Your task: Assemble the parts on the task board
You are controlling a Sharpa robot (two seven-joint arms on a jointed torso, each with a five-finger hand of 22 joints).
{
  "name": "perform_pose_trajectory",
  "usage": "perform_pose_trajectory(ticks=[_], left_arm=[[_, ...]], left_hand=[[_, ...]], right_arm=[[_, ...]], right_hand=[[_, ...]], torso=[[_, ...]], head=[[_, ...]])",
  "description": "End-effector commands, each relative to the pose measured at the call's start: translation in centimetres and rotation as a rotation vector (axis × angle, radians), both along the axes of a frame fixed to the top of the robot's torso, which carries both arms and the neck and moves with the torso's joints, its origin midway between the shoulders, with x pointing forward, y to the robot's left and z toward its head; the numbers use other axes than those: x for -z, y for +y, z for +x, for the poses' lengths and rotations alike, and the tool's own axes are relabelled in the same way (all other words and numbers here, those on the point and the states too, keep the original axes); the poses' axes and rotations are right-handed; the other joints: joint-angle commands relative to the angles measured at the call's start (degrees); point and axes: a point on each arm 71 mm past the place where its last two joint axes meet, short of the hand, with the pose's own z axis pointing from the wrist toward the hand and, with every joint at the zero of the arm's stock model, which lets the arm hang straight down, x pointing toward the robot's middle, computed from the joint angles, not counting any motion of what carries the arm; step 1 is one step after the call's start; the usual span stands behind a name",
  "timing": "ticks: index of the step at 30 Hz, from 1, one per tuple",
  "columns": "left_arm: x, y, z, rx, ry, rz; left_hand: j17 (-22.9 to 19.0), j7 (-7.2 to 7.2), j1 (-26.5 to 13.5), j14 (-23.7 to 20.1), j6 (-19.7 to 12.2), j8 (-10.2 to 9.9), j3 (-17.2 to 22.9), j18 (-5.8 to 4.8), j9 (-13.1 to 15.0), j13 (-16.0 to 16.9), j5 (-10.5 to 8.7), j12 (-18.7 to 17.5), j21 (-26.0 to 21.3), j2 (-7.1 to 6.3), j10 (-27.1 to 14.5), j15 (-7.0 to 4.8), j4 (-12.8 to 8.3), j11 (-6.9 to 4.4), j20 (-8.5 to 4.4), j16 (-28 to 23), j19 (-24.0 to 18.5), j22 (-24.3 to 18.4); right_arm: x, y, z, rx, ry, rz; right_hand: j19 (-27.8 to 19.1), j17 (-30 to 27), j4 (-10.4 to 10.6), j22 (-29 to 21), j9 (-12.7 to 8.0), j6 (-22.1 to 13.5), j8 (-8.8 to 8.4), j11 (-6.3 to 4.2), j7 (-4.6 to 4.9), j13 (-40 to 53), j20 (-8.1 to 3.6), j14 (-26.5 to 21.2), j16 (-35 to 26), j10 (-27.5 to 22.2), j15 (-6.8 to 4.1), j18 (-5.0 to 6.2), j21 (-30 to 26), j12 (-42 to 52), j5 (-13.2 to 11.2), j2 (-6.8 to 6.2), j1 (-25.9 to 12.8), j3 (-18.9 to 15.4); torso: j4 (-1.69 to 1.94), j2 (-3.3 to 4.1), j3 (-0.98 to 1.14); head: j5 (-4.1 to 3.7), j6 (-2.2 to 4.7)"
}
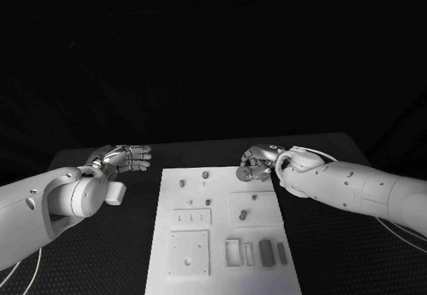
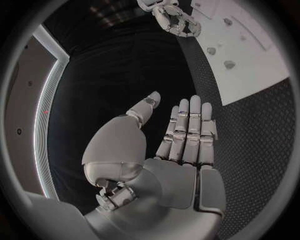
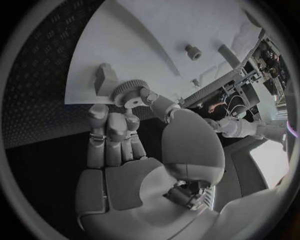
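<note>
My right hand is about to grip a gear at the task board's far right corner; my left hand lies released beside the board's far left corner. I judge assembly barely begun: several parts rest loose on the board's near side.

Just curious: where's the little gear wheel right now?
The gear rests on the board's far right corner, the right hand about to grip it.

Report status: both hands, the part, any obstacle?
Left hand open, beside white task board. Right hand about to close on small round toothed gear at board's far corner. Nothing in the way.
</note>
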Motion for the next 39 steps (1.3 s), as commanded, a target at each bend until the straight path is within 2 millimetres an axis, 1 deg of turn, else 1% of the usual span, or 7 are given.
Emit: perform_pose_trajectory(ticks=[1,13,18,22,29,32,39], left_arm=[[-0.1,-0.2,0.0,0.017,-0.003,-0.003],[0.0,-0.1,-0.1,0.014,-0.001,-0.002],[0.0,-0.1,-0.1,0.015,0.0,-0.002],[0.0,0.0,-0.1,0.013,0.0,-0.002],[0.0,0.0,-0.1,0.011,0.0,-0.001],[0.0,0.0,-0.1,0.01,0.0,0.0],[0.0,0.1,-0.1,0.008,-0.001,0.0]], left_hand=[[0.1,0.12,-0.5,0.0,-0.1,-0.2,0.1,0.99,0.1,0.0,-0.28,-0.3,0.3,0.01,-0.5,0.38,-0.2,0.03,0.12,-0.3,-0.4,1.2],[0.1,0.2,-0.7,0.0,-0.1,-0.3,0.1,0.99,0.1,0.0,-0.28,-0.3,0.3,0.0,-0.5,0.4,-0.2,0.08,0.13,-0.4,-0.4,1.2],[0.2,0.26,-1.0,0.0,-0.2,-0.3,0.0,0.97,0.1,0.0,-0.39,-0.3,0.4,0.01,-0.5,0.42,0.1,0.11,0.15,-0.4,-0.4,1.2],[0.2,0.27,-1.0,0.0,-0.2,-0.3,0.0,0.98,0.1,0.0,-0.41,-0.3,0.4,0.01,-0.6,0.42,0.1,0.11,0.15,-0.4,-0.4,1.2],[0.2,0.29,-1.1,0.0,-0.2,-0.4,0.1,0.98,0.1,0.0,-0.42,-0.3,0.4,0.07,-0.6,0.42,0.2,0.12,0.15,-0.5,-0.4,1.2],[0.2,0.3,-1.1,0.0,-0.2,-0.4,0.1,0.99,0.1,0.0,-0.42,-0.3,0.4,0.07,-0.6,0.42,0.2,0.12,0.15,-0.5,-0.4,1.2],[0.2,0.3,-1.1,0.0,-0.2,-0.4,0.1,1.0,0.2,0.0,-0.4,-0.3,0.4,0.09,-0.6,0.42,0.2,0.11,0.15,-0.5,-0.4,1.2]], right_arm=[[2.0,-0.3,-0.7,-0.007,0.093,-0.064],[2.3,-0.6,-0.8,-0.003,0.126,-0.096],[2.3,-0.7,-0.8,-0.007,0.117,-0.111],[2.1,-0.7,-0.8,-0.009,0.094,-0.107],[1.7,-0.4,-0.8,-0.02,0.031,-0.12],[1.5,-0.2,-0.9,-0.027,0.001,-0.132],[1.0,0.1,-1.0,-0.037,-0.057,-0.164]], right_hand=[[-0.4,0.1,0.3,1.0,-0.1,2.0,0.07,0.33,1.57,-0.1,-0.03,0.1,-0.4,-1.2,-0.19,3.6,0.3,0.2,0.3,-0.08,-0.6,0.0],[-0.6,0.2,0.6,1.0,-0.2,1.6,-0.19,0.36,1.6,-0.1,0.03,0.1,-0.6,-1.4,-0.17,3.6,0.4,0.2,1.7,-0.52,-2.0,-0.9],[-0.8,0.4,0.7,0.9,0.0,2.3,0.16,0.16,1.41,-0.1,-0.03,0.1,-0.7,-1.5,-0.31,3.6,0.6,0.2,4.3,-0.16,-2.7,-1.5],[-0.8,0.6,0.8,0.8,0.7,5.2,1.66,-0.63,0.52,-0.2,-0.04,0.2,-1.0,-1.4,-1.04,3.6,0.7,0.1,7.3,0.82,-2.2,-0.1],[-0.7,0.8,1.8,0.7,1.5,8.1,2.9,-1.64,-0.56,-0.4,0.06,0.3,-1.2,-0.9,-1.96,3.6,0.8,-0.1,6.7,1.38,-2.3,2.8],[-0.5,1.0,3.0,0.7,1.8,9.0,3.21,-1.98,-0.93,-0.5,0.06,0.5,-1.2,-0.5,-2.24,3.6,1.0,-0.2,3.4,1.25,-3.5,3.2],[0.0,1.2,3.4,0.7,2.2,10.7,3.8,-2.54,-1.54,-0.6,-0.04,0.8,-1.2,0.2,-2.65,3.6,1.3,-0.3,2.7,0.94,-3.5,3.9]], torso=[[-0.02,0.0,-0.03],[-0.11,0.0,0.0],[-0.1,-0.02,0.03],[-0.1,-0.04,0.02],[-0.09,-0.07,0.02],[-0.09,-0.1,0.01],[-0.08,-0.06,-0.04]], head=[[0.09,-0.19],[0.09,-0.42],[0.06,-0.47],[-0.03,-0.62],[-0.08,-0.71],[-0.12,-0.76],[-0.14,-0.67]])
